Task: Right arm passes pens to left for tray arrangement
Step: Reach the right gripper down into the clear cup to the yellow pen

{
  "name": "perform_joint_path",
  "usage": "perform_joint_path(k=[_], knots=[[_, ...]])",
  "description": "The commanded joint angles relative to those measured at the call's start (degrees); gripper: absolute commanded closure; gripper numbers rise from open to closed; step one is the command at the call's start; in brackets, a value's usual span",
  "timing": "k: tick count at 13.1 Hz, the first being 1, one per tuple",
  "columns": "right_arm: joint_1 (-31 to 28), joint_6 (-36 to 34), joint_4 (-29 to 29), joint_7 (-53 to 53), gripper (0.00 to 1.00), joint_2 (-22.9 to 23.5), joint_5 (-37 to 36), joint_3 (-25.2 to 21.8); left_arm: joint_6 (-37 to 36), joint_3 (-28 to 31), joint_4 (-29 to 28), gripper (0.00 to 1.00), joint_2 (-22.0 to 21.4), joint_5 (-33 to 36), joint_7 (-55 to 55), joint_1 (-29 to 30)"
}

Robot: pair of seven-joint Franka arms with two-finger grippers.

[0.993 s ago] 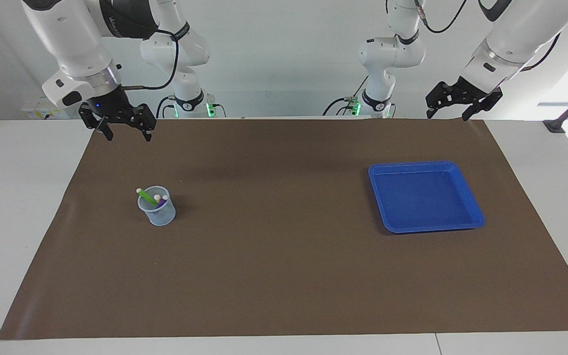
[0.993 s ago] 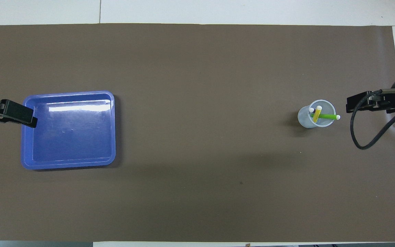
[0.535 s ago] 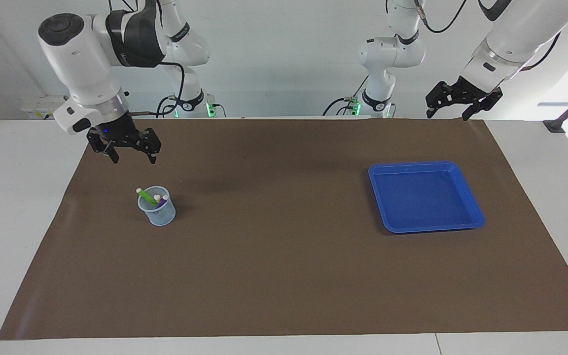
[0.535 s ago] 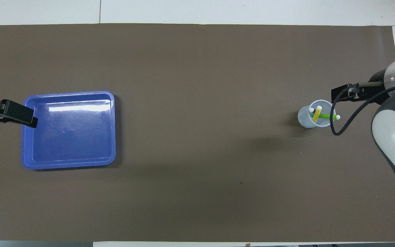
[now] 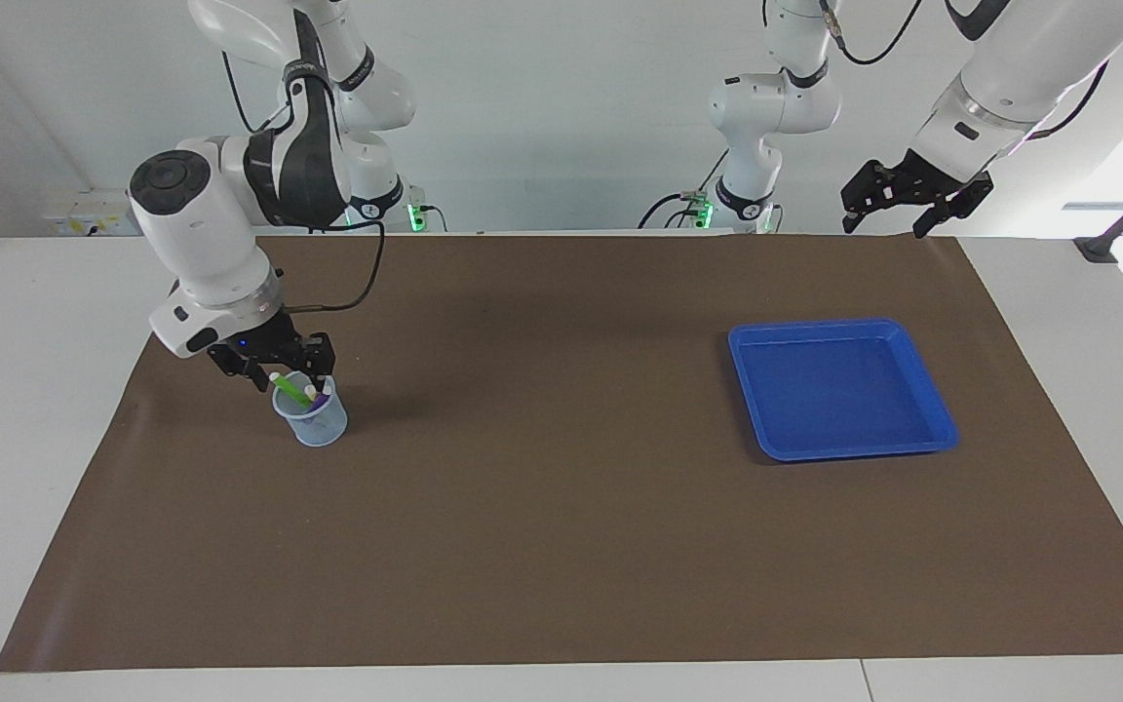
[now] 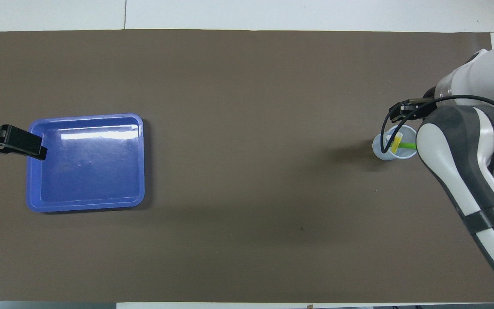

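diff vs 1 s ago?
The right hand came down from high above the mat toward the pens in the cup, its fingers starting to close; whether it grips one cannot be told. Unchanged: the cup, the empty tray, and the left hand, waiting open in the air.
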Motion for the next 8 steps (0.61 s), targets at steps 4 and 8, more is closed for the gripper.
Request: perform_joint_path(k=[4,8], knots=[[-0.2,6.4,-10.2,-1.4,0.39,-3.8,-0.8,0.1,0.7,0.0,-1.7,0.00,-1.7,0.5,0.5,0.5],[-0.4,6.4,-10.3,-1.9,0.46,-3.9,-0.8,0.0,0.6,0.0,-2.7,0.00,-2.2,0.5,0.5,0.5]])
